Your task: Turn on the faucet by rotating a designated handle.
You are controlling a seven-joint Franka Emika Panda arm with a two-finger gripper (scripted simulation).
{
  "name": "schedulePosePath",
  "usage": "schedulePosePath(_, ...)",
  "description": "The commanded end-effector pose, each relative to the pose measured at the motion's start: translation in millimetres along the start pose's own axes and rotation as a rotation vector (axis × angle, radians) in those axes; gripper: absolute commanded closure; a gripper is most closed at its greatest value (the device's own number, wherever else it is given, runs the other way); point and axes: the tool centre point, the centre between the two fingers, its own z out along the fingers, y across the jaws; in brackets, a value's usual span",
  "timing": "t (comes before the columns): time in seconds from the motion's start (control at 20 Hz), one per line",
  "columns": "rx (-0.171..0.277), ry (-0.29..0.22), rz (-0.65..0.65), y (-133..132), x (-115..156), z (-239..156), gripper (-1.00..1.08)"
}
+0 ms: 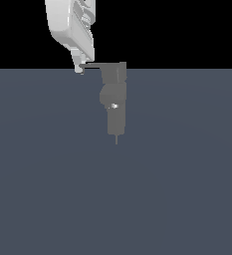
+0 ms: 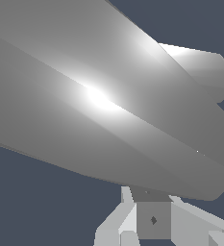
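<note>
In the exterior view the blocky grey faucet (image 1: 115, 102) stands upright on the dark floor, with a small glint on its body and a thin pin at its lower end. Its handle (image 1: 93, 64), a thin flat grey lever, runs from the boxy head toward the exterior view's left. My gripper (image 1: 79, 70) comes down from above and sits at the lever's tip, touching it or very close. It narrows to a single tip and looks shut, with nothing held. In the wrist view the handle (image 2: 99, 105) fills most of the picture, just beyond my gripper (image 2: 153, 211).
The flat dark blue-grey floor (image 1: 187, 189) stretches around the faucet. The white arm (image 1: 70, 25) hangs above the lever's end. A rounded grey part (image 2: 200, 67) shows behind the lever in the wrist view.
</note>
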Motion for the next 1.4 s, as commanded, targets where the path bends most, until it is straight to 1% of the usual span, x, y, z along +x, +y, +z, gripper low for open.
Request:
schedulePosePath(0.0, 0.001, 0.0, 0.005, 7.6, 9.2, -2.7, 1.08)
schedulePosePath(0.55, 0.002, -0.002, 0.003, 37.0, 33.5, -4.2, 1.08)
schedulePosePath(0.6, 0.002, -0.002, 0.003, 37.0, 33.5, -4.2, 1.08)
schedulePosePath(0.65, -0.005, 0.003, -0.007, 36.1, 25.4, 0.3, 1.08)
schedulePosePath(1.35, 0.001, -0.001, 0.001, 39.5, 121.3, -3.3, 1.08)
